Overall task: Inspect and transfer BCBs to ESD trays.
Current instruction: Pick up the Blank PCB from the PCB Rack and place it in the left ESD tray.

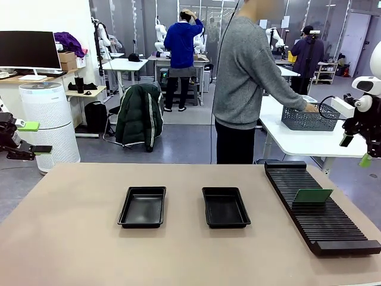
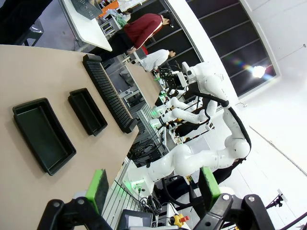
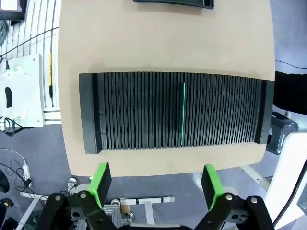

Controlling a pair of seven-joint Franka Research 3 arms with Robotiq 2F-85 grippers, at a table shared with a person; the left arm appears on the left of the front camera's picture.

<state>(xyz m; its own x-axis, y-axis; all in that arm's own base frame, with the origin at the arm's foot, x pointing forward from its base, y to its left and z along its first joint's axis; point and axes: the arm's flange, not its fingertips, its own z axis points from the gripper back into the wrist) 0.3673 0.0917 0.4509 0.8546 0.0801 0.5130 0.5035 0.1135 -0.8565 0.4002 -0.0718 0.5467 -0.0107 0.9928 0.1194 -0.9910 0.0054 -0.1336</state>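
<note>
Right gripper [image 3: 156, 178], wide open off to the side of the long black ribbed rack [image 3: 129, 112], should move in over the board, then go down and softly pinch the thin green circuit board [image 3: 183, 112].

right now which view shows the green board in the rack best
The front view: the green board shows its flat face, upright in the black rack. The right wrist view looks down on its edge, a thin green line. In the left wrist view it is too small to tell.
</note>
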